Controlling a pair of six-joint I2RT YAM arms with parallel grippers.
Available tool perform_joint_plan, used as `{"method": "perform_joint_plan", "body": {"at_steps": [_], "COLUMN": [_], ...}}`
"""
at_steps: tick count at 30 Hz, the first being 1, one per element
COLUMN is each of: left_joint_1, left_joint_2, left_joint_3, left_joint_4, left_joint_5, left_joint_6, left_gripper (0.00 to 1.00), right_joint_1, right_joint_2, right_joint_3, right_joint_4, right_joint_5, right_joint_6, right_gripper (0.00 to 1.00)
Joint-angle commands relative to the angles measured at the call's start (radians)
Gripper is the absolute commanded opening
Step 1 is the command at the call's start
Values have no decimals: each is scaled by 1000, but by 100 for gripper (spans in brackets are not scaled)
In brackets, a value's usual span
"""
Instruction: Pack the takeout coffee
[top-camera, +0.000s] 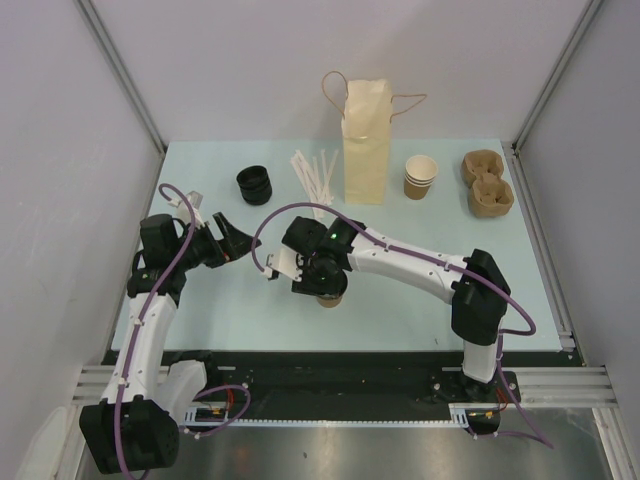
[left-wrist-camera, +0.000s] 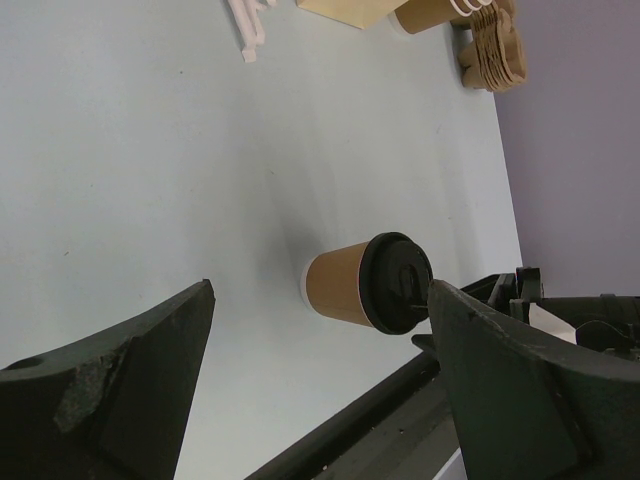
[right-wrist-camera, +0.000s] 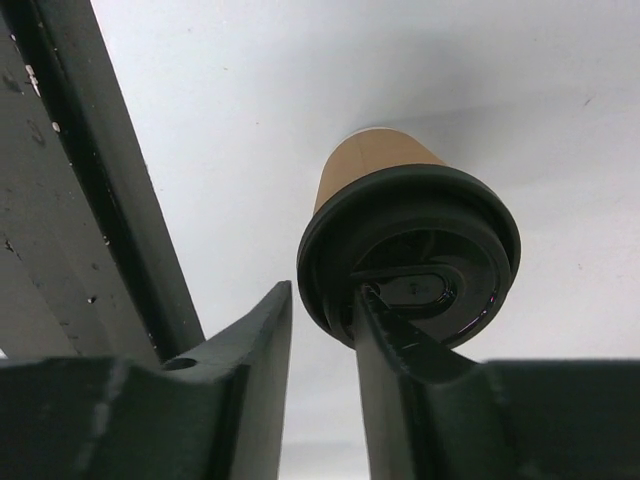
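The takeout coffee (top-camera: 331, 298), a small tan cup with a black lid, stands on the table near the front, under my right gripper (top-camera: 322, 278). In the right wrist view the lid (right-wrist-camera: 420, 250) fills the centre. My right gripper (right-wrist-camera: 325, 290) is nearly closed across the lid's rim, with one finger in the lid's recess and the other at its outer edge. My left gripper (top-camera: 232, 240) hovers to the left, wide open and empty. In the left wrist view the cup (left-wrist-camera: 345, 285) stands beyond my left gripper (left-wrist-camera: 320, 284). The paper bag (top-camera: 366, 150) stands upright at the back.
At the back are a stack of black lids (top-camera: 255, 184), white sticks (top-camera: 315, 178), stacked lidless cups (top-camera: 421, 176) and cardboard cup carriers (top-camera: 487, 182). Frame posts and grey walls close in both sides.
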Motion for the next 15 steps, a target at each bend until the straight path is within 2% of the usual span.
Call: {"method": "perform_joint_plan", "body": {"at_steps": [1, 5, 15], "left_joint_1": [8, 8, 8], "left_joint_2": [-4, -7, -7], "left_joint_3": [-5, -5, 3], "left_joint_4": [27, 29, 17], "left_joint_5": [27, 27, 26], "left_joint_6": [-10, -11, -1], "left_gripper": [93, 93, 93], "right_joint_1": [-4, -6, 2], "right_joint_2": [-14, -31, -96], "right_joint_3": [29, 46, 84], "right_joint_4": [-18, -29, -56], "right_joint_5": [-14, -23, -28], "right_joint_6": [5, 2, 4], "right_gripper": [43, 50, 51]}}
